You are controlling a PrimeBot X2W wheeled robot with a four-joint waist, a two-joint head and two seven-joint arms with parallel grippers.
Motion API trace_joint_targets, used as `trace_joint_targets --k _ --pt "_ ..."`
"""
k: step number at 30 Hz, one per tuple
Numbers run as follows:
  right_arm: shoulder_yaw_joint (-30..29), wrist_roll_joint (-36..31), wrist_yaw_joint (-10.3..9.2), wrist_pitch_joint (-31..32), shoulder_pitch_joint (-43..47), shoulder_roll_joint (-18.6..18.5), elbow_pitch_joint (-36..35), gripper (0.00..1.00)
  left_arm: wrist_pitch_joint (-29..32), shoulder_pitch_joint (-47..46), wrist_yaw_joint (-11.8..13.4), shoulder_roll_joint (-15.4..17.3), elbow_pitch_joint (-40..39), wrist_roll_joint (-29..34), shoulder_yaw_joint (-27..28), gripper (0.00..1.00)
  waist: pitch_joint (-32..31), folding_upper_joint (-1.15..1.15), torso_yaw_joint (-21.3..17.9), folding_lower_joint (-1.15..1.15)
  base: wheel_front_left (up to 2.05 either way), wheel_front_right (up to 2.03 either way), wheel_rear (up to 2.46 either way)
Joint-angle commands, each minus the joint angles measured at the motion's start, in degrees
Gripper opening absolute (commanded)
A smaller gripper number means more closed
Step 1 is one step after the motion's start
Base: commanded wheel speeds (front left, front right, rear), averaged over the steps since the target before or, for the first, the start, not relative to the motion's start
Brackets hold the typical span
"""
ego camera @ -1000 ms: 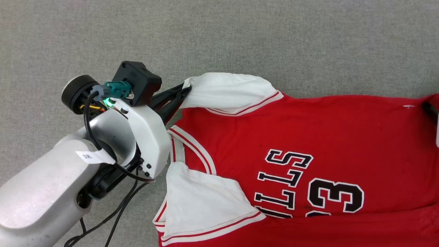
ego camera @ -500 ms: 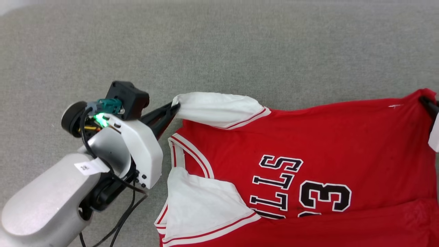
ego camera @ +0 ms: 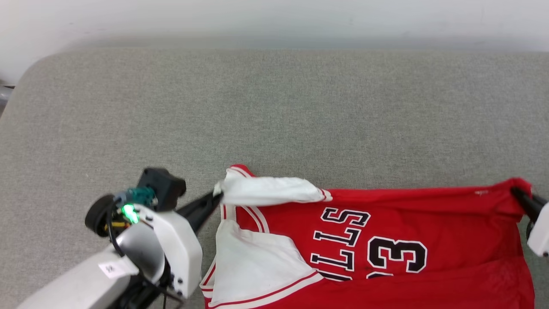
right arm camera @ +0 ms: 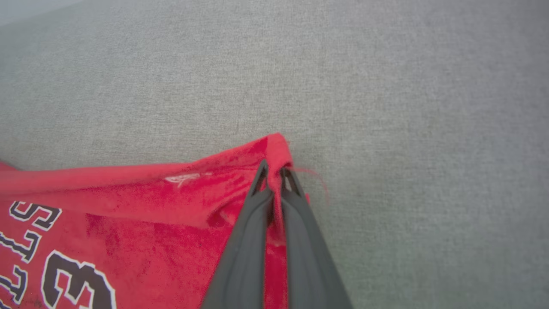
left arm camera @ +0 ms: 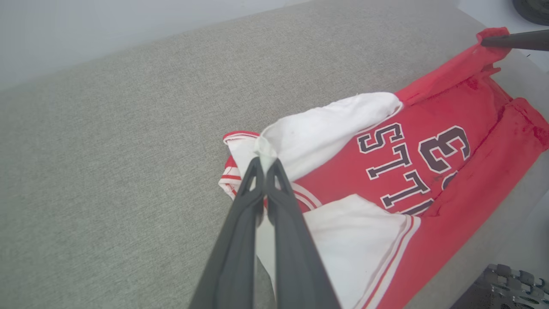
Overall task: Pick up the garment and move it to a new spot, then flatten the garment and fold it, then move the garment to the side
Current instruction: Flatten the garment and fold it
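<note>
The left gripper [ego camera: 218, 196] [left arm camera: 266, 161] is shut, its two dark fingers pinching the white cloth at the shoulder end of the far sleeve [ego camera: 268, 191] of the garment [ego camera: 446, 223] [left arm camera: 472, 141] [right arm camera: 128, 193]. The right gripper [ego camera: 516, 192] [right arm camera: 274, 171] is likewise shut, clamped on the far corner of the red hem; in the left wrist view its finger [left arm camera: 502, 40] meets that corner at the upper right. Compared with one second ago, the head camera has tipped upward. The far edge of the grey padded surface [ego camera: 274, 107] and a pale wall [ego camera: 274, 21] are now in view, and the whole scene sits lower in the head view. Beyond that shift, the garment itself differs. The broad red band that lay flat above the lettering [ego camera: 343, 238] is now narrow, and the far sleeve has drawn into a slim strip. The garment's far side runs as a taut, nearly straight line from one pair of fingertips to the other. The garment spans the gap between the two grippers, collar toward the left one and hem toward the right. Its body, with the black number [ego camera: 396, 256] and the near sleeve [ego camera: 257, 266], spreads from that line toward the near edge of the surface. The surface's left corner is well apart from the cloth.
</note>
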Motion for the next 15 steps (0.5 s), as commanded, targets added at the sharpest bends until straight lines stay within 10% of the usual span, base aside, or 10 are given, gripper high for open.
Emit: trace_joint_targets --k 1,15 --pt "-0.06 0.61 -0.08 0.26 1.21 -0.18 -0.51 0.00 -0.17 1.09 0.36 0.25 -0.40 0.07 -0.28 0.00 -0.44 0.00 0.16 0.00 0.00 0.00 0.00" --pt "1.44 6.63 -0.07 3.68 15.66 -3.54 -10.57 0.00 -0.12 12.27 0.90 1.77 0.44 -1.93 -5.81 0.00 -2.81 0.00 0.27 0.00 0.00 0.00 0.00"
